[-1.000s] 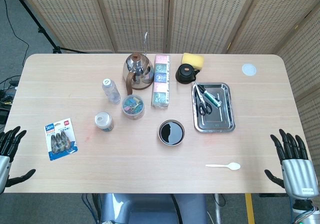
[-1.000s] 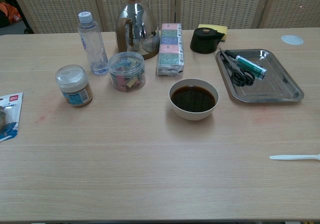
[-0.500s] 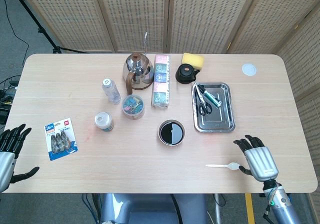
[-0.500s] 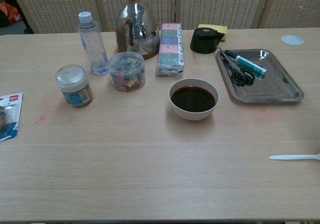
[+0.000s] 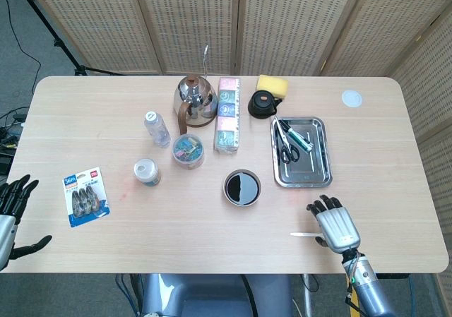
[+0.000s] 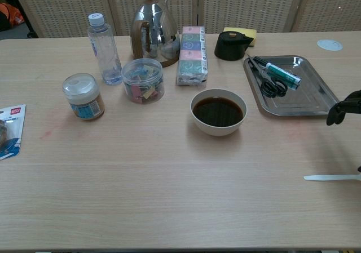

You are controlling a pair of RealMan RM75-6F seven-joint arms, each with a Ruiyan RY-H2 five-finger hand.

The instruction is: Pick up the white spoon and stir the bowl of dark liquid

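The white spoon [image 5: 304, 234] lies flat near the table's front right edge, and only its handle shows in the head view. In the chest view the white spoon [image 6: 331, 177] lies on the table at the right border. My right hand [image 5: 335, 223] hovers over the spoon's bowl end with fingers spread, back of the hand up, holding nothing. In the chest view the right hand's dark fingertips [image 6: 343, 107] show well above the spoon. The white bowl [image 5: 242, 188] of dark liquid [image 6: 218, 111] stands mid-table, to the left of that hand. My left hand [image 5: 11, 214] hangs open over the table's left end.
A metal tray [image 5: 311, 170] with scissors and a pen sits just beyond the right hand. A kettle [image 5: 193, 98], tissue packs [image 5: 227, 114], a water bottle [image 5: 157, 128], a clip jar [image 5: 188, 152] and a small jar [image 5: 147, 171] stand behind and left of the bowl.
My right hand has moved in from the table's right front corner, leftward, to over the spoon's bowl end. The spoon and the bowl have not moved. The left hand has barely shifted.
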